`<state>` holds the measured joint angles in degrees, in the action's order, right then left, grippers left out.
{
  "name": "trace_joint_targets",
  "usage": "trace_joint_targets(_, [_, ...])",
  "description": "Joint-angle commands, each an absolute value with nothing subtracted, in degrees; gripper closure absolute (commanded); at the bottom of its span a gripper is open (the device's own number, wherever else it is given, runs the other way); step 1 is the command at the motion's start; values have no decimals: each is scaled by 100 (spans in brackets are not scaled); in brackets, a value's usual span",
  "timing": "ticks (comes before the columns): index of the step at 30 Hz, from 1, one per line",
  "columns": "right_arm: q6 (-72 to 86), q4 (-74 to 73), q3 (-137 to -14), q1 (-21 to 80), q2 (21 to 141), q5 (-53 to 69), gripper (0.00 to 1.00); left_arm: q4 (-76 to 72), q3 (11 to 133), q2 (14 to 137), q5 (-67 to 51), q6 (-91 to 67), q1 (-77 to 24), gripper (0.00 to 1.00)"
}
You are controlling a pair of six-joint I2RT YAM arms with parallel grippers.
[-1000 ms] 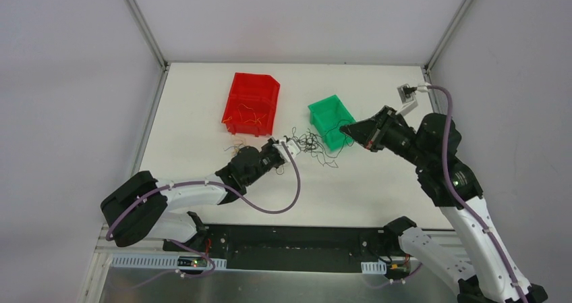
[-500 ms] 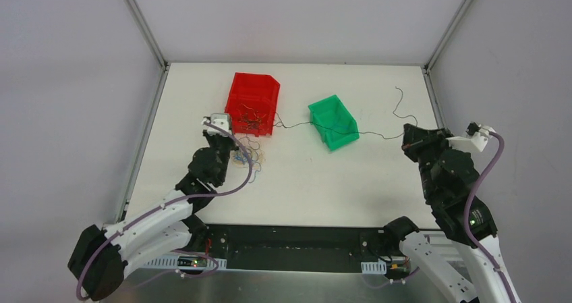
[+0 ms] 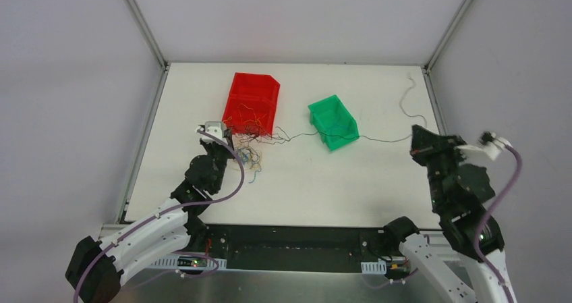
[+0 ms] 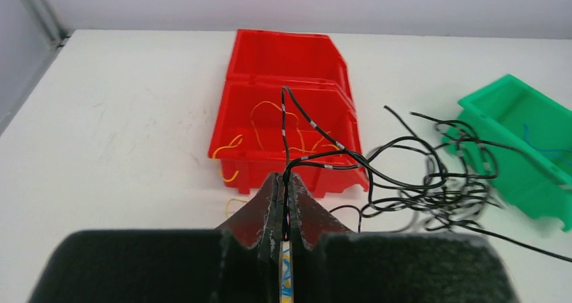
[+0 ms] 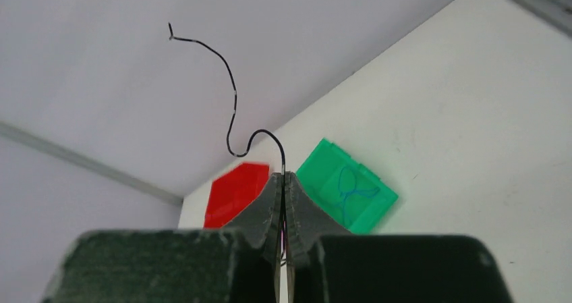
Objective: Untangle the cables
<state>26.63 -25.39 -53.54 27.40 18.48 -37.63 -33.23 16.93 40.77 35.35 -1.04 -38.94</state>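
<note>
The cables are a small clump of thin dark, blue and yellow wires (image 3: 248,153) on the table in front of the red bin. My left gripper (image 3: 226,141) is shut on dark wires of the clump; in the left wrist view (image 4: 283,178) dark loops (image 4: 432,181) trail to the right. One dark wire (image 3: 378,140) runs from the clump, past the green bin, to my right gripper (image 3: 415,146), which is shut on it. Its free end (image 5: 233,94) curls up above the shut fingers (image 5: 283,176).
A red bin (image 3: 251,104) with yellow wires inside stands at the back left. A green bin (image 3: 332,122) with a blue wire inside (image 5: 347,185) stands to its right. Metal frame posts rise at both back corners of the table.
A second ago both grippers were at the clump between the bins. They have pulled apart: left to the red bin's front with the clump, right to the far right, drawing one dark wire out.
</note>
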Motion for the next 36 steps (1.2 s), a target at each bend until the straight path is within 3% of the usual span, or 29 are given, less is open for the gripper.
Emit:
trace_joint_targets(1, [2063, -2546, -5753, 2752, 3610, -722, 100, -3203, 1942, 3930, 2305, -125, -3900, 100])
trace_joint_targets(4, [1861, -3034, -6062, 2911, 4724, -142, 100, -3095, 2001, 3891, 2049, -69, -3902, 100])
trace_joint_targets(8, [1628, -3307, -6089, 3597, 5330, -977, 96, -2985, 2104, 3997, 1549, 79, -3902, 100])
trace_joint_targets(11, [1488, -3441, -6047, 4059, 5588, -1503, 82, -2882, 2268, 4150, 1142, 96, -3902, 100])
trace_joint_targets(12, [1452, -3487, -6051, 4175, 5719, -1624, 74, -2842, 2316, 4200, 1018, 111, -3902, 100])
trace_joint_targets(15, [1279, -3422, -6072, 4517, 5909, -1847, 38, -2750, 2445, 4338, 631, 197, -3902, 100])
trace_joint_targets(17, [1054, -3183, -5970, 4750, 5918, -1738, 29, -2690, 2516, 4396, 371, 244, -3910, 100])
trace_joint_targets(27, [173, -1420, -5232, 5717, 6363, -1054, 17, -2649, 2561, 4102, -408, 347, -3912, 100])
trace_joint_targets(36, [33, 489, -4258, 5718, 6634, -701, 18, -2677, 2408, 3523, -203, 296, -3920, 100])
